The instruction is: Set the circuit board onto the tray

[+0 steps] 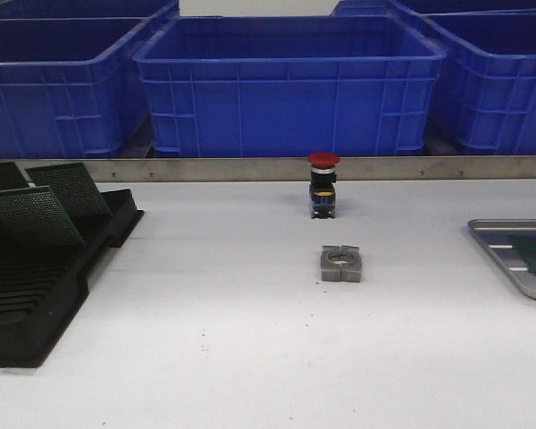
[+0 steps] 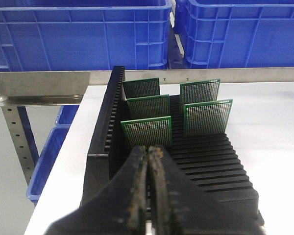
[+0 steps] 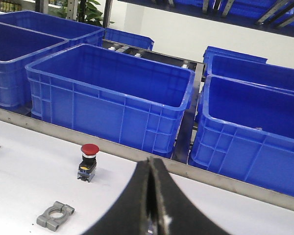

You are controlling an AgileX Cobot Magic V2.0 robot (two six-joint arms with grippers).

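Front view: several green boards were seen standing in the black rack (image 1: 45, 286) at the left, and the tray (image 1: 505, 255) lay at the far right edge, well apart, with a green board apparently already on it.

Left wrist view: the left gripper (image 2: 148, 152) was closed on nothing, well back from the nearest circuit board (image 2: 147, 131). The board stood upright on its long edge, its long axis along the slots. A neighbouring board could be knocked if the jaws were opened too late.

Right wrist view: the right gripper (image 3: 150, 164) was closed and empty.
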